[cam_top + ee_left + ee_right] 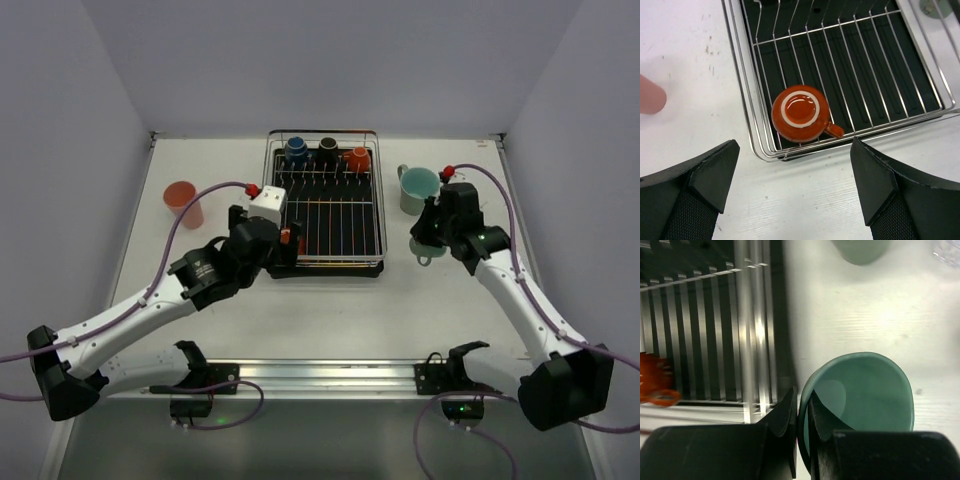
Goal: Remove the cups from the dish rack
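White table (300,320) with a wire rack (325,215) at centre. Right gripper (802,407) is closed on the rim of a teal cup (865,395), one finger inside and one outside, at the rack's 3 o'clock. Left gripper (795,145) hangs wide open, holding nothing. A red cup (800,114) sits in the rack corner, at 12 o'clock from the gap.

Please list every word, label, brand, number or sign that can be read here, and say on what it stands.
No text is readable in any view.
A round pale mark on the left arm: too small to read.
The red cup, the teal cup and the dish rack show no lettering.
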You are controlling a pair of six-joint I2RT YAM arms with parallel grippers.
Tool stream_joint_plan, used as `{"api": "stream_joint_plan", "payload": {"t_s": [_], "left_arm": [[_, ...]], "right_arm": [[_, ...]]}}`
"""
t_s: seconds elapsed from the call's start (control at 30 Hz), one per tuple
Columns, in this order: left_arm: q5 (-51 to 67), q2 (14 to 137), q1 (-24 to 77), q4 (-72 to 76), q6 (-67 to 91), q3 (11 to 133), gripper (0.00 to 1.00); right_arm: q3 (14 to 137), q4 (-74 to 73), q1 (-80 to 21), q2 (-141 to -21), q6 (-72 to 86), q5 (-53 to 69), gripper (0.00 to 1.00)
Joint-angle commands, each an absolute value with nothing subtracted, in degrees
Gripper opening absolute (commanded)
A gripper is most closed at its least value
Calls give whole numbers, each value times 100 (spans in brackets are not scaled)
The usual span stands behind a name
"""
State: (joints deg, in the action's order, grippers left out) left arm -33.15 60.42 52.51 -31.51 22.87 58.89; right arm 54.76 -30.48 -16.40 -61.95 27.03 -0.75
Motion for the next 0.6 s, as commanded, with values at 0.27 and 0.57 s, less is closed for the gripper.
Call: {"api": "stream_joint_plan", "payload": {"t_s": [0.27,0.57], "left_arm": [[-3183,6178,5081,-2707,2127,5405,100],[-2822,6284,4764,-2654,2267,5423,100]], "right_arm": [[6003,-2656,-1126,-8164,2109,-1064,0],[6126,-2365,-1020,-9184,2144,-1406,0]]}}
